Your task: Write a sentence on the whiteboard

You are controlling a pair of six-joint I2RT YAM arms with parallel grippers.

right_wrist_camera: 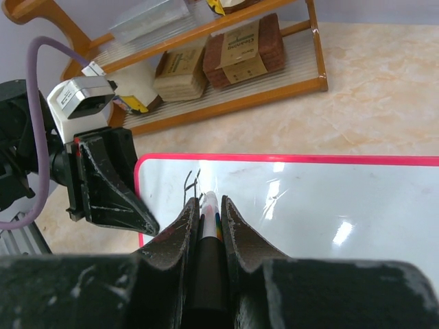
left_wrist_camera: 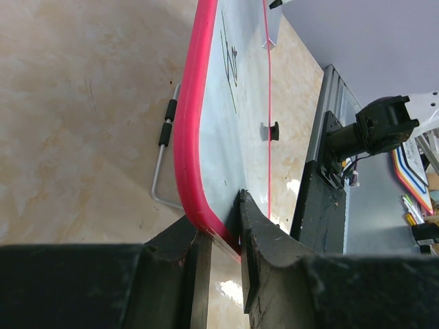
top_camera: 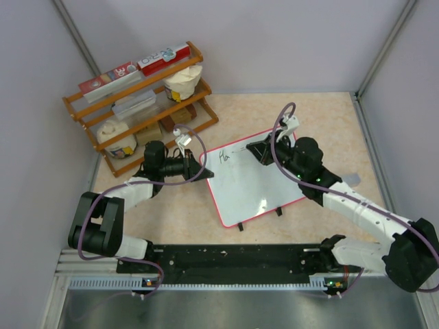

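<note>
The whiteboard (top_camera: 257, 185) lies tilted in the middle of the table, white with a red rim (left_wrist_camera: 185, 137). My left gripper (top_camera: 200, 166) is shut on its left edge; in the left wrist view the rim sits pinched between both fingers of that gripper (left_wrist_camera: 221, 223). My right gripper (top_camera: 255, 152) is shut on a marker (right_wrist_camera: 210, 216), whose tip rests on the board (right_wrist_camera: 315, 199) near the upper left corner. Of the sentence, only the black letters "Ha" (top_camera: 224, 157) show, just left of the marker tip (right_wrist_camera: 193, 181).
A wooden shelf rack (top_camera: 137, 96) with boxes and jars stands at the back left, close behind the left arm. Grey walls close in on three sides. A black rail (top_camera: 233, 257) with both arm bases runs along the near edge. A wire foot (left_wrist_camera: 164, 154) sticks out under the board.
</note>
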